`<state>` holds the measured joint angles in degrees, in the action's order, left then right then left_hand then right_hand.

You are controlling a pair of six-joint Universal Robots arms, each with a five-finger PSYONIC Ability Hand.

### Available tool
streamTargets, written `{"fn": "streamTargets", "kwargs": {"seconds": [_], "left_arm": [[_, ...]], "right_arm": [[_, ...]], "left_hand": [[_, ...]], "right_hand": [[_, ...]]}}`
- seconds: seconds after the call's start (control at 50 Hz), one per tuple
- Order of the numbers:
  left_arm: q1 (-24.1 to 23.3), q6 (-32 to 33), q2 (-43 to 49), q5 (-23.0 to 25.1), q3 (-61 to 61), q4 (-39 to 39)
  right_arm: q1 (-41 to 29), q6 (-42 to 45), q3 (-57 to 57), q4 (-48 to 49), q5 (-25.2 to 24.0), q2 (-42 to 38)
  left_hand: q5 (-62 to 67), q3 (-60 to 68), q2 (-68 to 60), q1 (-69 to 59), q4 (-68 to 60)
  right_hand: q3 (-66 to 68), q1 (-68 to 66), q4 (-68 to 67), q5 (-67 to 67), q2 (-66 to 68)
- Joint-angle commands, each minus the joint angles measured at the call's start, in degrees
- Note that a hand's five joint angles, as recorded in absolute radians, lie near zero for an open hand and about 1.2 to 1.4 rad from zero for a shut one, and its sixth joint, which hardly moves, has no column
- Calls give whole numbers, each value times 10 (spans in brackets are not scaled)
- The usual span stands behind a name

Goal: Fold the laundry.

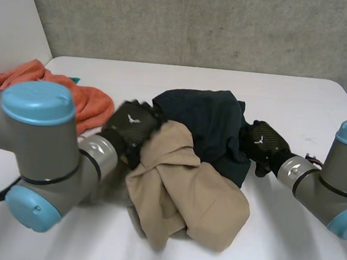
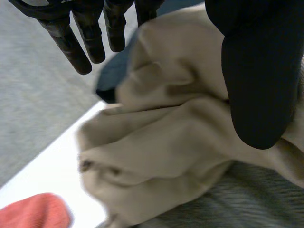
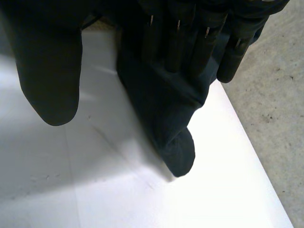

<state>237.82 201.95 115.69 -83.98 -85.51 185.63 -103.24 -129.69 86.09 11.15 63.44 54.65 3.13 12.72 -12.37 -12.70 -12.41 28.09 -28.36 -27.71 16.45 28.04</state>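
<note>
laundry: a tan garment (image 1: 186, 192) sat crumpled mid-desk, no fold in it yet. A navy garment (image 1: 208, 121) was bunched against it at 12 o'clock, and the two overlapped where they met.

rest of the pile: an orange cloth (image 1: 87, 100) lay well apart at roughly 10 o'clock from the tan one, nobody on it.

left robot hand (image 1: 131, 125): it was at the tan garment's 10 o'clock edge. In its wrist view the fingers (image 2: 78, 45) were straight and spread, the thumb (image 2: 256, 85) stood wide of them, and tan cloth was bulging up in between. Looked open to me, nothing pinched.

right robot hand (image 1: 263, 143): it was at the navy garment's 3 o'clock edge. Its straight fingers (image 3: 232, 61) lay against a flap of navy cloth that tapered down to the desk (image 1: 299, 99), with the thumb held well off to the side. So open too, just touching the cloth.

step: my guess was sorting, meaning getting the two garments apart so one could be laid flat. Actual folding hadn't started.

next move: probably each hand had to close on its own garment's edge and pull outward, left toward 9 and right toward 3. I'd have watched for the tan one dragging the navy one along where they overlapped.
</note>
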Motion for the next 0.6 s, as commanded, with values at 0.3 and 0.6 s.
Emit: {"fn": "streamTargets", "kwargs": {"seconds": [0.3, 0.6], "left_arm": [[71, -2, -10, -135, 177, 10], [284, 51, 143, -138, 512, -40]], "right_arm": [[6, 37, 0, -21, 2, -10], [-5, 39, 2, -22, 3, -10]], "left_hand": [[669, 673, -676, -673, -676], [669, 673, -676, -673, -676]], "right_hand": [[21, -18, -25, 37, 21], [21, -18, -25, 37, 21]]}}
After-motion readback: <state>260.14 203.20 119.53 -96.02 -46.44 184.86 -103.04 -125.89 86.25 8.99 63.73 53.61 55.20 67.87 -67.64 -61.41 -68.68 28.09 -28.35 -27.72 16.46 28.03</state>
